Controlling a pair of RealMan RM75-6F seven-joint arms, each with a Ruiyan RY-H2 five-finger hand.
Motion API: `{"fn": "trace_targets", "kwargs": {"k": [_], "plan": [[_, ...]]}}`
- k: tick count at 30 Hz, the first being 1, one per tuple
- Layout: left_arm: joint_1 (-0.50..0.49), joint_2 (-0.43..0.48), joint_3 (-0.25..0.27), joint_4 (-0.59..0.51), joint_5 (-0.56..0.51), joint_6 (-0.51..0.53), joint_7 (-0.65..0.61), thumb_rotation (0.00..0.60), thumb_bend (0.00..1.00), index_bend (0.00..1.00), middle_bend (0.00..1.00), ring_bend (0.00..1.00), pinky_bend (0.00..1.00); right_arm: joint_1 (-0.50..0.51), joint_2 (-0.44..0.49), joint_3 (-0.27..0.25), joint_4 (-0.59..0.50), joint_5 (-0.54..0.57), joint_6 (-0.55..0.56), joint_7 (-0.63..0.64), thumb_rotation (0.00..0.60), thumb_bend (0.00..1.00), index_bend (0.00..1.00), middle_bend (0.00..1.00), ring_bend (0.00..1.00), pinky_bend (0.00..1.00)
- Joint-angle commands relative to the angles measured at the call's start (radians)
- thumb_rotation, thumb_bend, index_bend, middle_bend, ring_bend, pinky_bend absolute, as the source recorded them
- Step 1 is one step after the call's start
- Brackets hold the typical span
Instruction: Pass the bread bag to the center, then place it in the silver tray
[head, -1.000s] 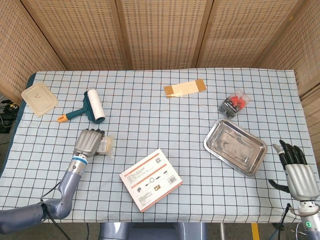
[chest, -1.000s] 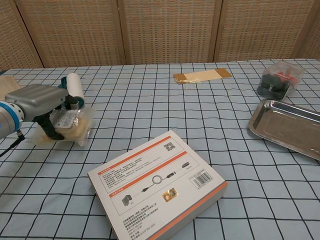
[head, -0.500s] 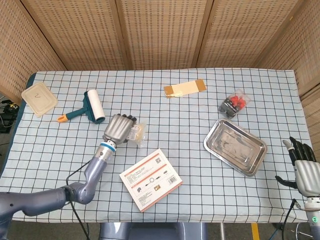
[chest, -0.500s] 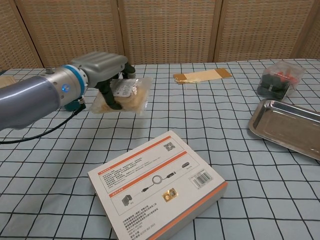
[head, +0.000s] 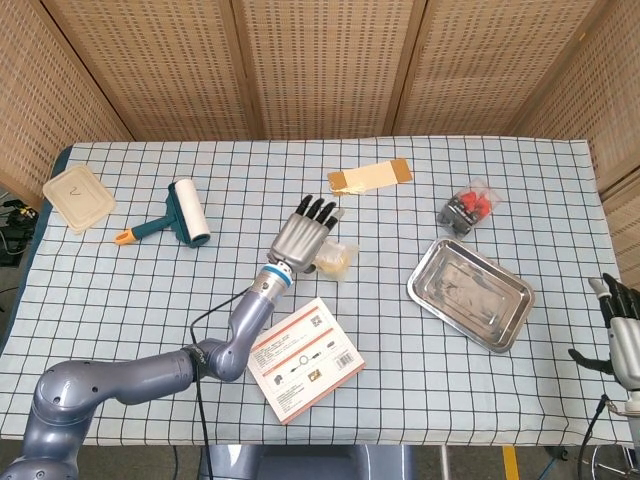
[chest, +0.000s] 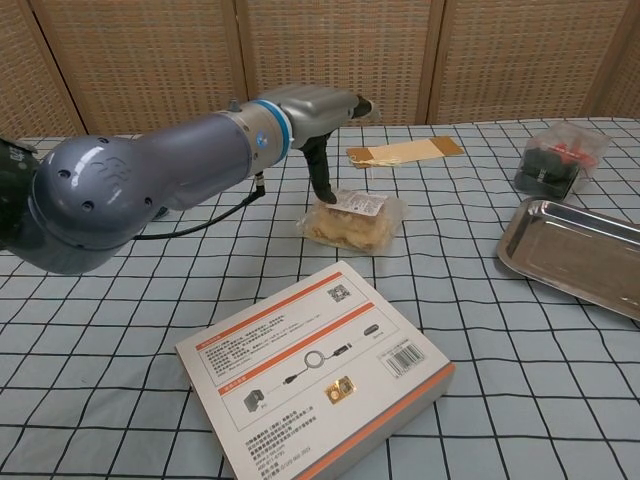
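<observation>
Two hands: left and right.
Left hand (head: 302, 236): fingers spread, released, above the bread bag (chest: 353, 217).
Bread bag: on the desk (head: 400, 340), mid-desk.
Silver tray (head: 470, 293): near right edge.
Right hand (head: 625, 331): beyond right edge, holding nothing, fingers apart.

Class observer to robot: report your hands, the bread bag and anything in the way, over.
Left hand open above the bread bag, fingers spread. Bag lies at table centre. Right hand open at table edge. Silver tray empty; no obstacle between bag and tray.
</observation>
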Motion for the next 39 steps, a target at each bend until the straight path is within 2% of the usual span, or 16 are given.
{"fn": "trace_targets", "kwargs": {"k": [1, 8, 13, 16, 19, 21, 24, 27, 30, 34, 39], "plan": [[-0.02, 0.002, 0.003, -0.013, -0.034, 0.024, 0.021, 0.6, 0.02, 0.0, 0.0, 0.0, 0.0, -0.005, 0.002, 0.002, -0.001, 0.001, 0.01, -0.001, 0.6, 0.09, 0.0, 0.0, 0.0, 0.0], [0.084, 0.158, 0.074, -0.215, -0.014, 0.109, -0.003, 0.6, 0.03, 0.0, 0.0, 0.0, 0.0, -0.012, -0.001, -0.004, -0.012, -0.01, 0.025, -0.028, 0.6, 0.09, 0.0, 0.0, 0.0, 0.0], [0.237, 0.372, 0.17, -0.457, 0.048, 0.244, -0.021, 0.6, 0.03, 0.0, 0.0, 0.0, 0.0, -0.013, -0.014, -0.007, -0.019, -0.01, 0.029, -0.075, 0.6, 0.09, 0.0, 0.0, 0.0, 0.0], [0.303, 0.455, 0.206, -0.54, 0.088, 0.306, -0.051, 0.6, 0.03, 0.0, 0.0, 0.0, 0.0, -0.013, -0.02, -0.009, -0.023, -0.014, 0.034, -0.089, 0.6, 0.09, 0.0, 0.0, 0.0, 0.0], [0.404, 0.573, 0.265, -0.632, 0.159, 0.392, -0.103, 0.6, 0.03, 0.0, 0.0, 0.0, 0.0, -0.009, -0.033, -0.012, -0.021, -0.017, 0.03, -0.118, 0.6, 0.09, 0.0, 0.0, 0.0, 0.0], [0.446, 0.621, 0.286, -0.659, 0.177, 0.422, -0.133, 0.6, 0.03, 0.0, 0.0, 0.0, 0.0, -0.005, -0.041, -0.012, -0.018, -0.018, 0.027, -0.13, 0.6, 0.09, 0.0, 0.0, 0.0, 0.0], [0.57, 0.714, 0.347, -0.7, 0.244, 0.523, -0.235, 0.6, 0.03, 0.0, 0.0, 0.0, 0.0, 0.01, -0.064, -0.008, -0.013, -0.018, 0.016, -0.154, 0.6, 0.09, 0.0, 0.0, 0.0, 0.0], [0.659, 0.742, 0.397, -0.69, 0.297, 0.581, -0.325, 0.6, 0.03, 0.0, 0.0, 0.0, 0.0, 0.029, -0.083, 0.011, -0.023, -0.011, 0.011, -0.179, 0.6, 0.09, 0.0, 0.0, 0.0, 0.0], [0.712, 0.751, 0.42, -0.676, 0.311, 0.609, -0.367, 0.6, 0.03, 0.0, 0.0, 0.0, 0.0, 0.057, -0.097, 0.028, -0.046, -0.01, 0.001, -0.228, 0.6, 0.09, 0.0, 0.0, 0.0, 0.0], [0.775, 0.75, 0.436, -0.654, 0.337, 0.65, -0.416, 0.6, 0.03, 0.0, 0.0, 0.0, 0.0, 0.138, -0.114, 0.07, -0.149, -0.004, -0.052, -0.354, 0.6, 0.09, 0.0, 0.0, 0.0, 0.0], [0.804, 0.76, 0.42, -0.644, 0.371, 0.661, -0.482, 0.6, 0.03, 0.0, 0.0, 0.0, 0.0, 0.266, -0.172, 0.14, -0.257, 0.09, -0.156, -0.535, 0.6, 0.09, 0.0, 0.0, 0.0, 0.0]]}}
